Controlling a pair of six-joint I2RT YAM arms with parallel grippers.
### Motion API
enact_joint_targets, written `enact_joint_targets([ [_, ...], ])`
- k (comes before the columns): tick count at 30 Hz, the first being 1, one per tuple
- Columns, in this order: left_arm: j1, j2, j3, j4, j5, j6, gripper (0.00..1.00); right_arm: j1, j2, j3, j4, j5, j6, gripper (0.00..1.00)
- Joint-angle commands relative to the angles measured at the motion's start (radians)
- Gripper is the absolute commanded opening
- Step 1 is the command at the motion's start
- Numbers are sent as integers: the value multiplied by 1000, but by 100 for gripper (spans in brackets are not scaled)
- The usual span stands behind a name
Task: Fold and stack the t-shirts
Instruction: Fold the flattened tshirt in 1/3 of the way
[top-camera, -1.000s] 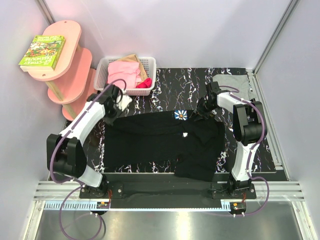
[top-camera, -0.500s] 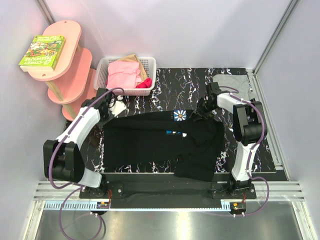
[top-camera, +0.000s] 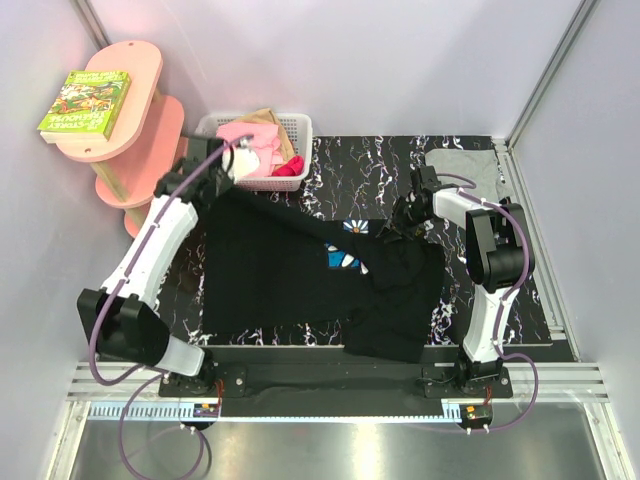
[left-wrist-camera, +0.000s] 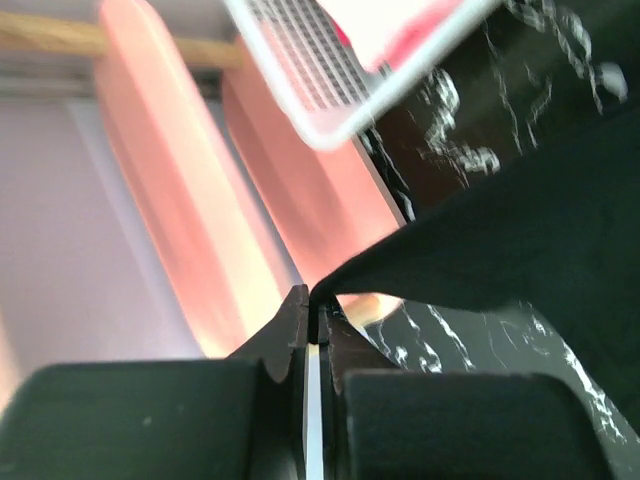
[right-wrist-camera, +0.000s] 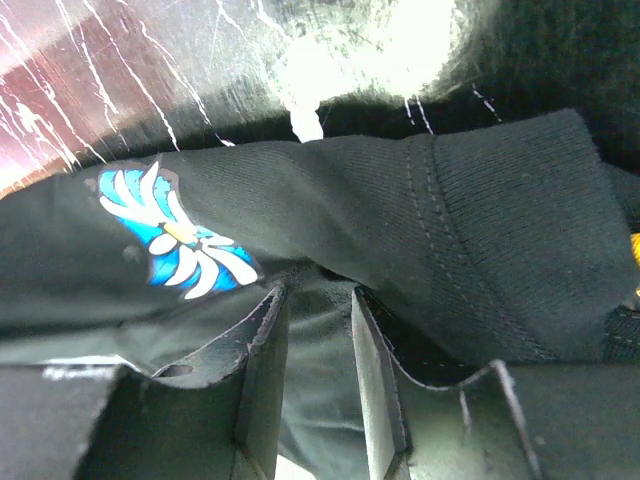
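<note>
The black t-shirt (top-camera: 290, 285) lies spread over the dark marble table, its blue-and-white flower print (top-camera: 345, 255) showing near the middle. My left gripper (top-camera: 232, 165) is shut on the shirt's far left corner (left-wrist-camera: 400, 265) and holds it raised beside the basket. My right gripper (top-camera: 400, 225) sits low at the shirt's far right edge. In the right wrist view its jaws (right-wrist-camera: 312, 310) stand apart with a fold of black cloth between the fingers, next to the flower print (right-wrist-camera: 180, 245). The grey t-shirt (top-camera: 470, 165) lies folded at the back right corner.
A white basket (top-camera: 300, 130) of pink and red clothes stands at the back left, close to my left gripper. A pink shelf unit (top-camera: 130, 140) with a book (top-camera: 85, 100) on top stands left of the table. Walls enclose the back and the sides.
My left gripper has risen and moved back toward the basket, pulling the shirt's left corner up and uncovering more of the flower print. The right gripper has stayed put, its jaws slightly narrower.
</note>
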Motion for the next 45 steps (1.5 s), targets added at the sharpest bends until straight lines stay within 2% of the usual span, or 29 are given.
enact_joint_targets([
  [1, 5, -109, -263, -4, -68, 29, 0, -8, -27, -27, -32, 77, -41, 40],
  [2, 3, -125, -371, 1, -68, 27, 0, -8, -30, -30, -32, 79, -41, 40],
  [7, 9, -223, -655, 71, -85, 38, 0, -11, -37, -30, -34, 77, -39, 39],
  [16, 20, -275, -791, 108, -105, 36, 0, -11, -59, -44, -38, 77, -41, 39],
  [19, 22, -257, -828, 148, -114, 29, 3, -11, -70, -49, -40, 76, -41, 39],
  [21, 23, -228, -845, 188, -113, 15, 12, -11, -74, -49, -43, 79, -42, 39],
  [22, 23, -214, -863, 203, -114, 1, 28, -11, -77, -49, -46, 77, -42, 39],
  [24, 25, -173, -878, 247, -114, -17, 42, -11, -83, -49, -51, 77, -44, 39],
  [25, 29, -163, -885, 261, -111, -31, 57, -11, -90, -47, -54, 79, -48, 39],
  [27, 43, -153, -868, 272, -105, -42, 79, -11, -97, -46, -67, 85, -51, 40],
  [28, 46, -156, -851, 263, -97, -46, 89, -11, -106, -43, -74, 82, -56, 44],
  [29, 48, -177, -827, 220, -85, -51, 90, -11, -111, -43, -84, 82, -57, 46],
  [32, 48, -231, -672, 102, -19, -98, 92, -11, -142, -50, -91, 63, -62, 54],
  [33, 48, -237, -567, 65, 45, -138, 92, -9, -151, -55, -92, 51, -67, 55],
  [36, 33, -202, -395, -39, 171, -218, 92, -5, -189, -63, -101, 34, -77, 58],
  [41, -32, -21, -286, -62, 258, -306, 88, 34, -255, -75, -129, -6, -73, 58],
  [45, -44, 166, -256, -46, 297, -329, 79, 80, -330, -99, -169, 25, -82, 59],
])
